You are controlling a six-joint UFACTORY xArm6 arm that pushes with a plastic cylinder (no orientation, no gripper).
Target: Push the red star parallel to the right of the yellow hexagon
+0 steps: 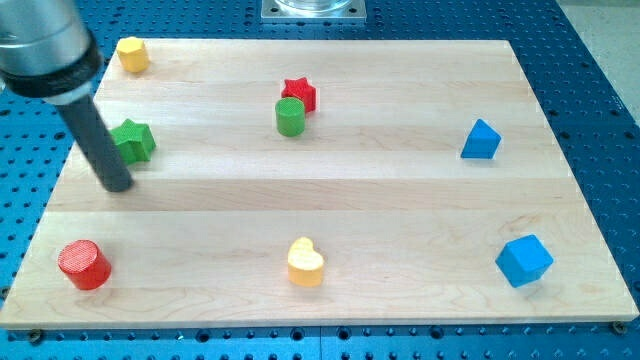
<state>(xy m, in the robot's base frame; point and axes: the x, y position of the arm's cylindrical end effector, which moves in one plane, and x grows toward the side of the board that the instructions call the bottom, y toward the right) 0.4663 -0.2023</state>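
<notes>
The red star (300, 93) lies at the upper middle of the wooden board, touching a green cylinder (290, 116) just below-left of it. The yellow hexagon (133, 54) sits near the board's top left corner. My tip (118, 184) rests on the board at the left, just below-left of a green star (133, 140) and far left of the red star.
A red cylinder (83, 265) stands at the bottom left. A yellow heart (305, 262) lies at the bottom middle. A blue triangular block (481, 140) is at the right and a blue cube (524, 260) at the bottom right. The board (400, 200) lies on a blue perforated table.
</notes>
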